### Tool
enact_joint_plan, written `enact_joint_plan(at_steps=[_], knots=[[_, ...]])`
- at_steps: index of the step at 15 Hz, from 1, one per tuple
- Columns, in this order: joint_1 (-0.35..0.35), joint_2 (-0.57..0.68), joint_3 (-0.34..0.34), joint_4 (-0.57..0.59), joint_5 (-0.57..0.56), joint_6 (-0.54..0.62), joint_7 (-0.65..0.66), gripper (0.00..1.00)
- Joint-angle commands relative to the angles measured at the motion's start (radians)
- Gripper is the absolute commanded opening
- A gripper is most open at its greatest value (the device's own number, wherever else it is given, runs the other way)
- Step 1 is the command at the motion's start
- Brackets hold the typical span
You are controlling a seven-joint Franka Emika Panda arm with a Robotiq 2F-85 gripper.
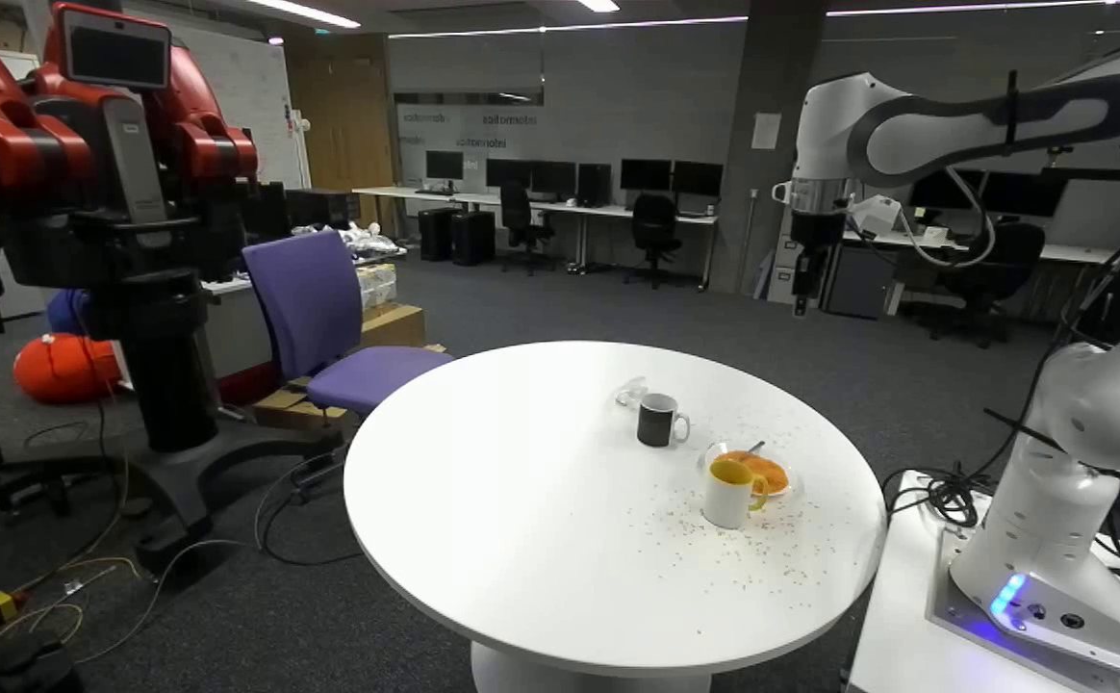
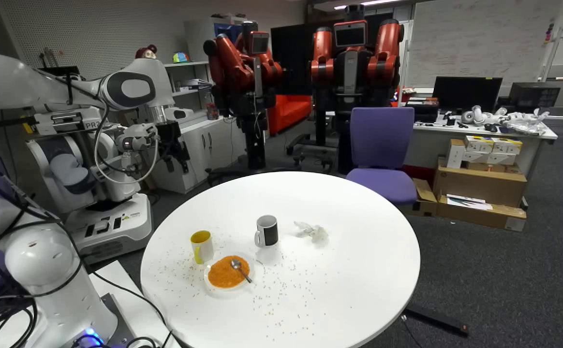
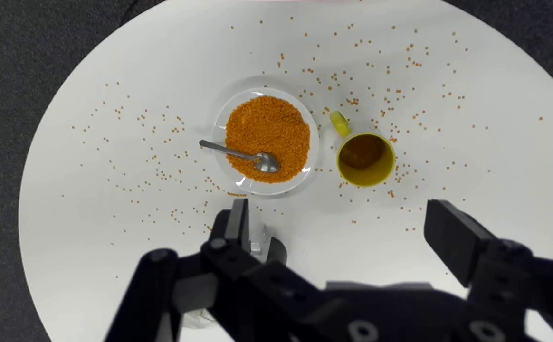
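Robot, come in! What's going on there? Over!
Black two-fingered tool open, empty. White mug with yellow interior upright beside round white plate of orange grains. Loose orange grains around both, possibly in the way.

A robotics lab, fitted out partly like an office. In an exterior view, two red two-armed robots (image 2: 350,72) with screens (image 2: 350,35) for heads stand in the background, and behind a mounted white robot arm (image 2: 32,263) there is a bulky white robot (image 2: 76,171) whose label (image 2: 93,124) reads "PR2". Loose cables (image 1: 954,496) coil near the arm, beside a round white desk (image 1: 521,462). The office side shows in a row of monitors (image 1: 552,180) with black swivel chairs (image 1: 654,221), a large whiteboard (image 2: 480,41), dark carpet (image 1: 541,298) and strip lights (image 1: 305,12) overhead. Repeated lettering (image 1: 510,119) on the far wall (image 1: 637,106) appears to read "informatics". A purple office chair (image 2: 381,137) stands before a red robot, near stacked cardboard boxes (image 2: 480,186).
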Motion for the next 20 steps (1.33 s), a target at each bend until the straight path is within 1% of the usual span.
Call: enact_joint_plan(at_steps=[1,3,5,7,9,11,12,13,15,17,18,20], knots=[[-0.018,-0.048,-0.076,-0.040,-0.041,-0.021,-0.054,1.00],[-0.046,-0.095,-0.153,-0.078,-0.085,-0.010,-0.137,1.00],[-0.082,-0.119,-0.252,-0.104,-0.118,0.014,-0.241,1.00],[-0.121,-0.111,-0.366,-0.117,-0.127,0.042,-0.351,1.00],[-0.157,-0.068,-0.487,-0.109,-0.118,0.070,-0.465,1.00],[-0.155,0.005,-0.595,-0.090,-0.064,0.126,-0.568,1.00],[-0.138,0.044,-0.637,-0.071,-0.022,0.147,-0.610,1.00],[-0.108,0.096,-0.679,-0.062,0.047,0.186,-0.658,1.00],[-0.047,0.178,-0.720,-0.046,0.204,0.228,-0.746,1.00],[0.010,0.260,-0.728,-0.029,0.374,0.237,-0.830,1.00],[0.030,0.307,-0.719,-0.023,0.456,0.233,-0.865,1.00],[0.033,0.412,-0.676,-0.017,0.568,0.224,-0.901,1.00]])
